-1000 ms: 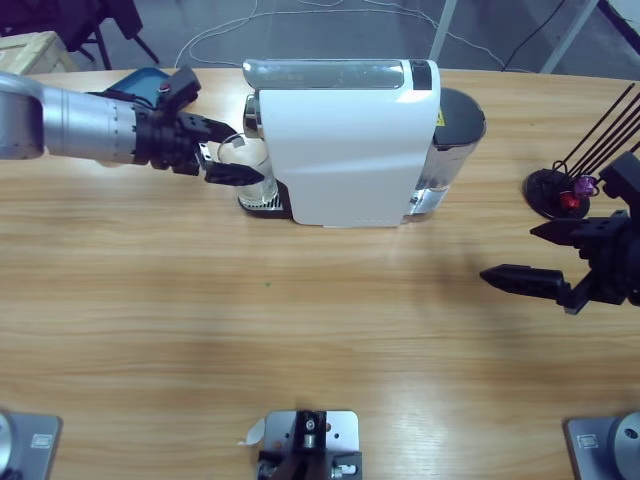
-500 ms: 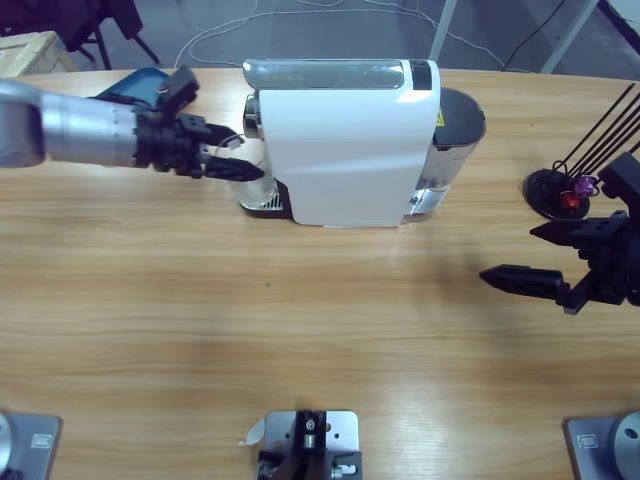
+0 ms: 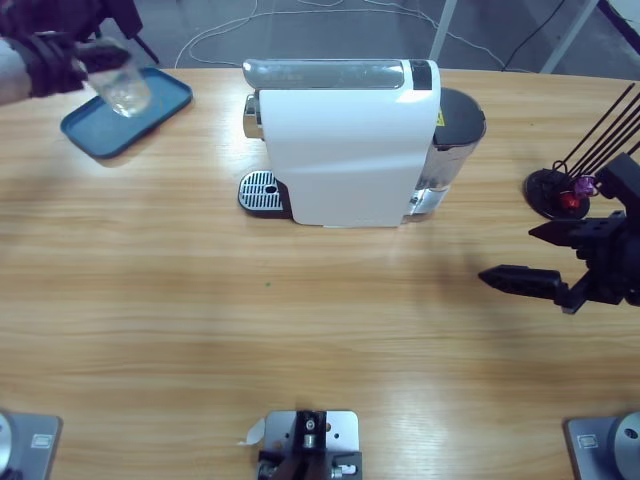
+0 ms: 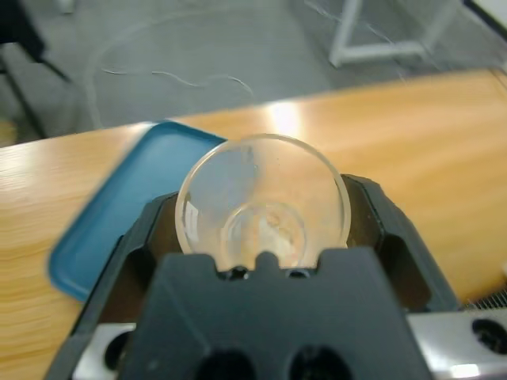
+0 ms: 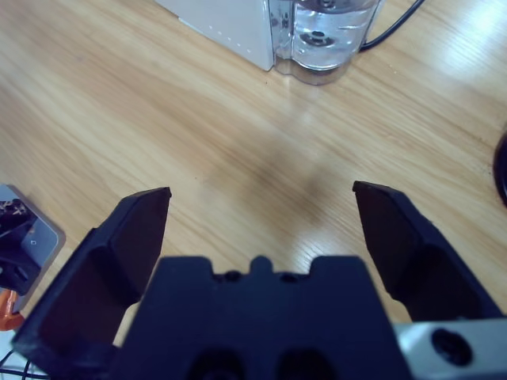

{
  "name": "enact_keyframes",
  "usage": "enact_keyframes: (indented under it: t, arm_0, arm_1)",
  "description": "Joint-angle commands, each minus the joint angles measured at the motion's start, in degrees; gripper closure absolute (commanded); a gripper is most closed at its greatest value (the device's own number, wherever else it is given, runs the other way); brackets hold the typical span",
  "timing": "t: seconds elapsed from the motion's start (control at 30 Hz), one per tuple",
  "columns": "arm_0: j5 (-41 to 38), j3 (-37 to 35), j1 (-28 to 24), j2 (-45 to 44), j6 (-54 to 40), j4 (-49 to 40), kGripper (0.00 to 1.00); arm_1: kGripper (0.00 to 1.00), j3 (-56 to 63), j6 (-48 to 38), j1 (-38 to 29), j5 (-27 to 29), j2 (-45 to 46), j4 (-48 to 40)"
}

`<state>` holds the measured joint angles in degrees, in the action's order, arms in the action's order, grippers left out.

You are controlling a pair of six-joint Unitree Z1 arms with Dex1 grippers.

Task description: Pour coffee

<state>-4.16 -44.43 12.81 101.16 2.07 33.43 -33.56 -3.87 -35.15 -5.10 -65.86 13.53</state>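
The clear glass (image 3: 127,90), round and smooth with a thick base, sits clamped in the left tool (image 3: 95,60), up at the far left corner of the worktop (image 3: 300,330) right above the blue tray (image 3: 90,130). In the left wrist view you look straight down into the glass (image 4: 261,207), black jaws hugging both sides, with the tray (image 4: 127,198), flat plastic with rounded corners, underneath. The boxy white glossy coffee machine (image 3: 345,145) stands mid-worktop, its round perforated metal drip grate (image 3: 260,188) bare, clear water tank (image 5: 325,36) at the back. The right tool (image 3: 545,270) hangs with jaws spread wide and holding nothing over the woodgrain, near a black wire stand (image 3: 565,190).
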Motion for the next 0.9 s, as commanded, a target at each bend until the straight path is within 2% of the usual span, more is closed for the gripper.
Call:
enact_keyframes:
  t: [0.03,0.23,0.6,0.73,0.77,0.8,0.83,0.9]
  arm_0:
    - [1.2,-7.9,-6.3,12.3,1.6,3.7,1.0]
    - [0.3,-13.7,-7.6,17.6,1.3,2.4,1.0]
    - [1.0,-14.0,-8.1,20.9,1.1,1.3,1.0]
    - [0.7,-14.4,-8.1,20.5,6.1,-3.3,1.0]
    - [0.7,-14.5,-8.1,20.5,9.3,-5.0,0.913]
    - [0.6,-14.4,-8.1,20.5,12.6,-6.6,0.688]
    - [0.5,-14.3,-8.1,20.5,13.7,-7.5,0.622]
    - [0.3,-14.2,-8.1,20.5,14.0,-7.6,0.62]
  arm_1:
    - [0.0,0.1,-0.4,0.0,0.1,-1.7,-0.2]
    - [0.0,-0.3,-0.3,0.0,0.2,-2.8,-0.3]
    - [0.0,-0.4,-0.3,0.0,0.5,-3.8,-1.1]
    - [0.0,-0.5,-0.3,0.0,0.7,-4.3,-1.4]
    - [0.0,-0.5,-0.3,0.0,0.6,-4.4,-1.5]
    - [0.0,-0.5,-0.3,0.0,0.6,-4.4,-1.5]
    - [0.0,-0.5,-0.3,0.0,0.6,-4.4,-1.5]
    - [0.0,-0.5,-0.2,0.0,0.6,-4.3,-1.5]
